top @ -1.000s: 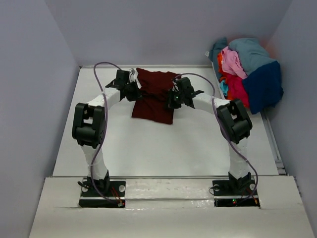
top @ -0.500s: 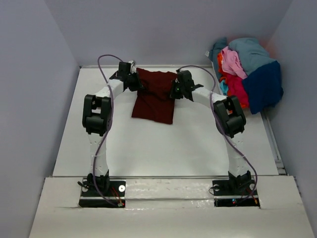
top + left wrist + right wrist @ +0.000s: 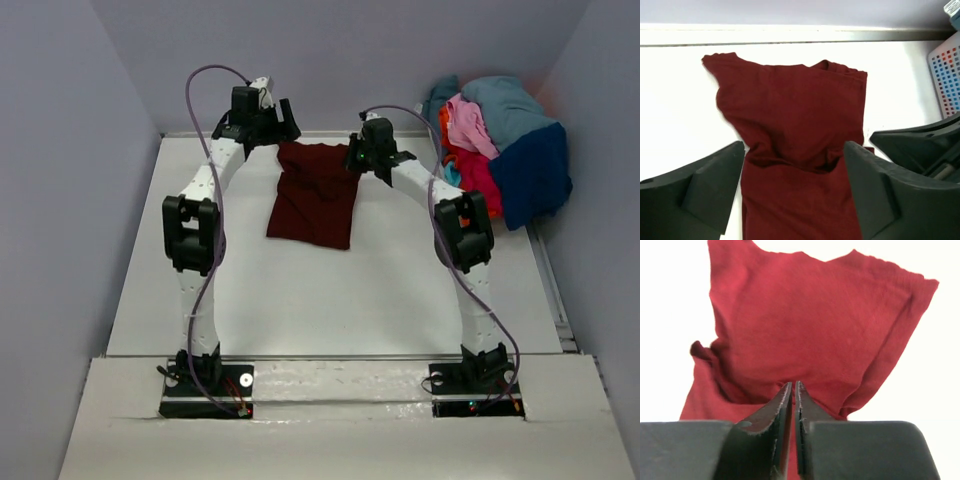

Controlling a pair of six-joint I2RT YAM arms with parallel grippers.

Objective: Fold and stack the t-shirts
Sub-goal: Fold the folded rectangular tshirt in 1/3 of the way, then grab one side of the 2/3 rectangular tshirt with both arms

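Observation:
The dark maroon t-shirt lies on the white table, partly folded, with its upper part stretched out beyond its lower part. My left gripper hangs above the shirt's far left corner. Its jaws stand wide open with nothing between them. My right gripper is at the shirt's far right corner, with only a thin slit between its jaws. The cloth rises in a ridge to its tips. The other t-shirts are heaped at the far right: pink, teal, navy and red.
The heap sits in a white perforated basket against the right wall. A metal strip runs along the table's far edge under the back wall. The right arm's dark housing shows at the right of the left wrist view.
Both grippers carried the shirt's sides from its middle toward the back edge. The left gripper then opened, let go and rose. The right jaws parted by a sliver.

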